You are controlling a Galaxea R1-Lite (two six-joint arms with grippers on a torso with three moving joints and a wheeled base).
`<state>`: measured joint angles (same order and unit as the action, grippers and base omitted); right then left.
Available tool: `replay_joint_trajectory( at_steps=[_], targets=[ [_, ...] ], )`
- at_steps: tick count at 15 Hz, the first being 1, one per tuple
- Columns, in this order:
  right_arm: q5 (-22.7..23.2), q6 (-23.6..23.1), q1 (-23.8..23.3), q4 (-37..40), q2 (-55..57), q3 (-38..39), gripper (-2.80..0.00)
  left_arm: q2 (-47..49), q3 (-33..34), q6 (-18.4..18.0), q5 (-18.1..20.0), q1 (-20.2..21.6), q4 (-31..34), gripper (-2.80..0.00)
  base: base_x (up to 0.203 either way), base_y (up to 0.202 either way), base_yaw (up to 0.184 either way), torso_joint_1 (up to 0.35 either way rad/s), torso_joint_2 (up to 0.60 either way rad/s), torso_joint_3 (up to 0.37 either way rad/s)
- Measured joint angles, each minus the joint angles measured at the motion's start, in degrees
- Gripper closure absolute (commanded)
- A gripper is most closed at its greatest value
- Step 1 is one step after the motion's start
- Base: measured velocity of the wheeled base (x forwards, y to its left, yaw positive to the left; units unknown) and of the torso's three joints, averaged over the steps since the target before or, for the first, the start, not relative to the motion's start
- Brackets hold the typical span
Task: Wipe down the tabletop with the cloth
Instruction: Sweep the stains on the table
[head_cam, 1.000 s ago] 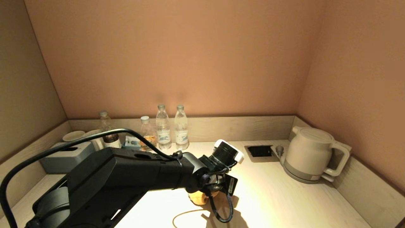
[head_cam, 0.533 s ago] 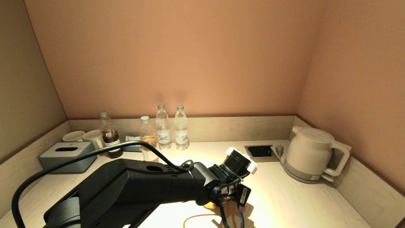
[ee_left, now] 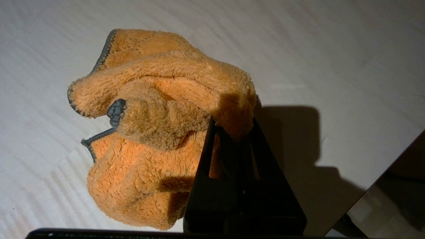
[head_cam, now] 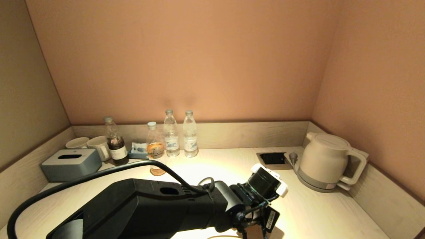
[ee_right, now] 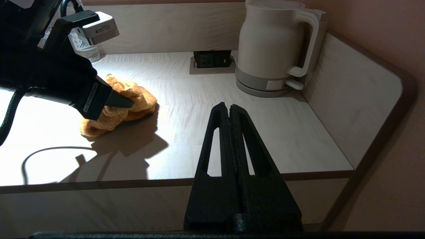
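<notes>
Over the last second our left pincer (ee_left: pixel 232 129), clenched on the orange microfibre cloth (ee_left: pixel 159 126), swept right and nearer along the bench (ee_right: pixel 206 109) toward the kettle (ee_right: pixel 270 49). Wipe's progressing. Right pincer (ee_right: pixel 229 108) hangs closed off the near edge.

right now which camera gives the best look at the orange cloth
The left wrist view: the cloth fills it, bunched on the tabletop, pinched by the left end effector. The right wrist view shows it smaller and partly hidden by the left arm. In the head view that arm hides it.
</notes>
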<state>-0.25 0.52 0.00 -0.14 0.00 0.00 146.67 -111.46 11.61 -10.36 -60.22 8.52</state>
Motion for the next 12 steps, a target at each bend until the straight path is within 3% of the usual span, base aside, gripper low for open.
replay_joint_trajectory(
  at_steps=[4, 12],
  targets=[
    [0.00, 0.00, 0.00, -0.02, 0.00, 0.00, 0.00, 0.02, 0.00, -1.43, 1.15, -0.89, -3.23, 0.00, 0.000, 0.000, 0.000, 0.000, 0.00, 0.000],
    [0.01, -0.01, 0.00, -0.02, 0.00, 0.00, 0.00, -0.16, 0.44, -1.66, 1.83, -2.59, -2.59, 0.00, 0.000, 0.000, 0.000, 0.000, 0.00, 0.000]
  ],
)
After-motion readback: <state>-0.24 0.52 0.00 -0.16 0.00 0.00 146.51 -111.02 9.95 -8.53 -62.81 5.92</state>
